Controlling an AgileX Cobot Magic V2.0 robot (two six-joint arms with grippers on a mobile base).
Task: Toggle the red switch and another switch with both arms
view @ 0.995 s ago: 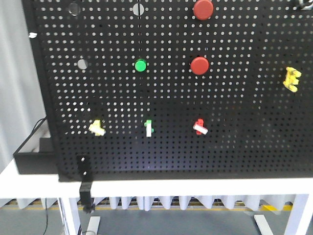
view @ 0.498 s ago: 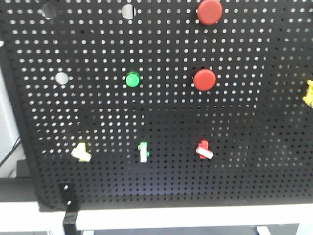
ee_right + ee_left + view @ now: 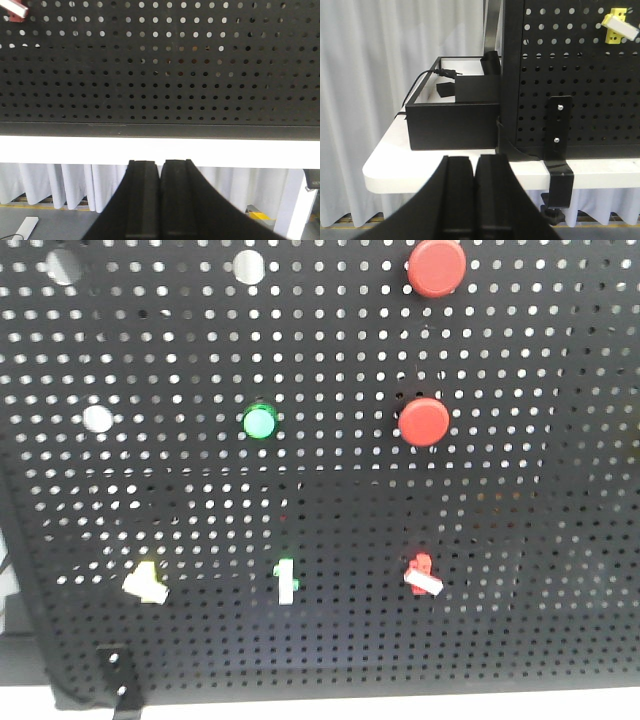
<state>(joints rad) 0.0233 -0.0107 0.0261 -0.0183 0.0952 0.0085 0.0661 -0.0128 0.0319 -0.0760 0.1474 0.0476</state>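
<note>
We see left and right jaws pressed together, probably to prod the red switch and yellow switch, lower frame.

Front view soft, slightly blurred; backlight through pegboard holes; wrist views sharper.

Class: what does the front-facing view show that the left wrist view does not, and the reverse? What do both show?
Front only: the tiny red toggle switch with white lever, two round red push buttons, a round green button. Left wrist only: the shut black left gripper, a black plugged-in cable. Both: the black perforated board and the tiny pale yellow toggle switch.
</note>
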